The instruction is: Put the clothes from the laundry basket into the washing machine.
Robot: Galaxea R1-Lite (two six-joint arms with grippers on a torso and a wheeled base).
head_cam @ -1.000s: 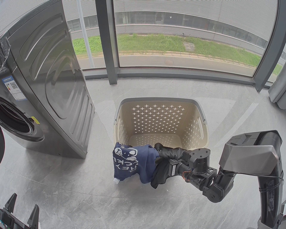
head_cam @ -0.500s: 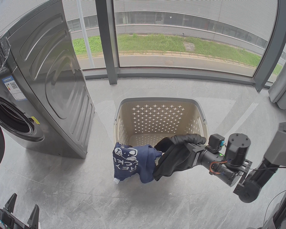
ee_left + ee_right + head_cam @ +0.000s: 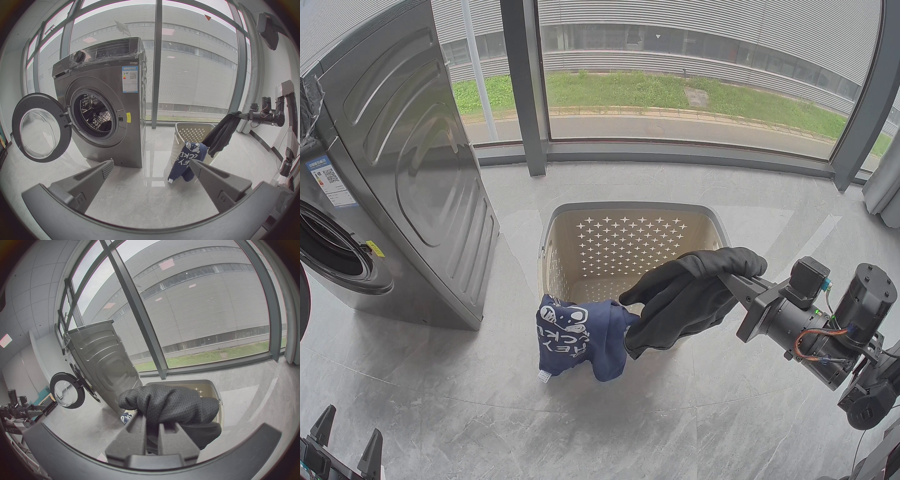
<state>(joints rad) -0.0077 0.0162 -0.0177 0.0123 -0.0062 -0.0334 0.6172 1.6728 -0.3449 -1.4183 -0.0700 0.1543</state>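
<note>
My right gripper (image 3: 737,282) is shut on a black garment (image 3: 681,297), held above the near right corner of the beige laundry basket (image 3: 562,215); in the right wrist view the black garment (image 3: 170,404) drapes over the closed fingers (image 3: 136,430). A navy printed garment (image 3: 578,337) hangs over the basket's near rim, partly outside. The grey washing machine (image 3: 406,169) stands at the left with its round door (image 3: 39,128) swung open and the drum (image 3: 93,114) exposed. My left gripper (image 3: 151,175) is low at the near left, open and holding nothing.
Floor-to-ceiling windows with a dark pillar (image 3: 525,87) run behind the basket. Grey tiled floor (image 3: 487,425) spreads between the basket and the machine. A curtain edge (image 3: 884,187) shows at the far right.
My right gripper has lifted the black garment up and to the right, away from the navy garment. The navy garment stays on the rim. The left arm is unmoved.
</note>
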